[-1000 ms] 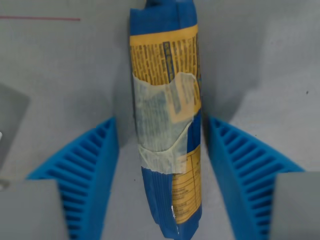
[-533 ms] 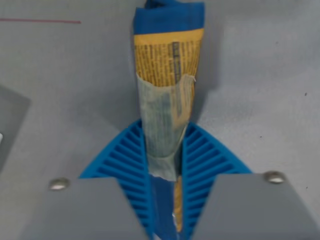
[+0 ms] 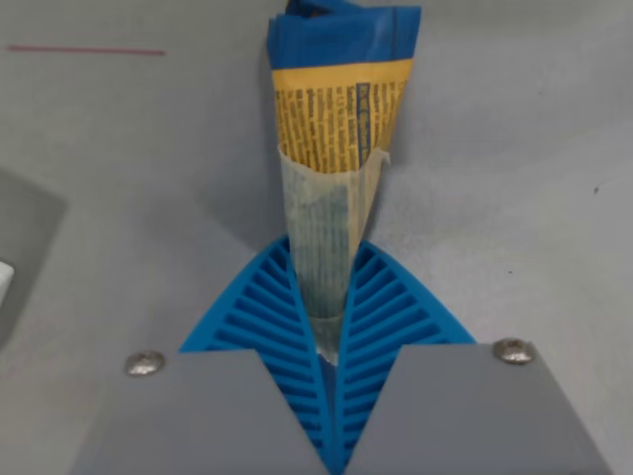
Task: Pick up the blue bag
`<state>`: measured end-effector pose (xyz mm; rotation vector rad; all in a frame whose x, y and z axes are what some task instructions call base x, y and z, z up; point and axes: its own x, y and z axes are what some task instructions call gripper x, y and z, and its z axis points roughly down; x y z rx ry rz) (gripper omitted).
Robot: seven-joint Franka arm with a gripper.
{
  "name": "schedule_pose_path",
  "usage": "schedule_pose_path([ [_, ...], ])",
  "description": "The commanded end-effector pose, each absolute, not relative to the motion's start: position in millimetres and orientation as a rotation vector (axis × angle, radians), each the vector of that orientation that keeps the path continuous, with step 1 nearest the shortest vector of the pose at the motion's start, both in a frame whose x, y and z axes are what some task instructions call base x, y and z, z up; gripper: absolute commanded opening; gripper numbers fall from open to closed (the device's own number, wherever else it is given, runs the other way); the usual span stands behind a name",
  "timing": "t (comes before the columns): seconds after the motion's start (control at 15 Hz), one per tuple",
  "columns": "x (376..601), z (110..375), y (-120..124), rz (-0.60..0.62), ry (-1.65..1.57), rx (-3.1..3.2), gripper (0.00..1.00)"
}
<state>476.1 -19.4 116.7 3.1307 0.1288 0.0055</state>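
The blue bag (image 3: 341,119) has a yellow printed panel and a patch of pale tape. It runs up the middle of the wrist view, over the grey table (image 3: 514,148). My gripper (image 3: 329,332) is shut on the bag's lower end, which is squeezed to a narrow wedge between the two ribbed blue fingers (image 3: 272,317). The bag's upper end fans out wide towards the top of the view. Its pinched tip is hidden between the pads.
A thin red line (image 3: 84,49) marks the table at the wrist view's upper left. A darker grey flat shape (image 3: 25,247) lies at the left edge, with a small white object (image 3: 4,282) on it.
The fingers have come together from wide apart onto the bag, pinching its lower end thin. In the last half second they squeezed tighter and the view shifted slightly.
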Motion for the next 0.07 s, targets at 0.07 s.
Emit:
schedule_pose_path([
  [0.07,463.7,144.2,-22.0,0.034,0.152,3.163,0.0],
])
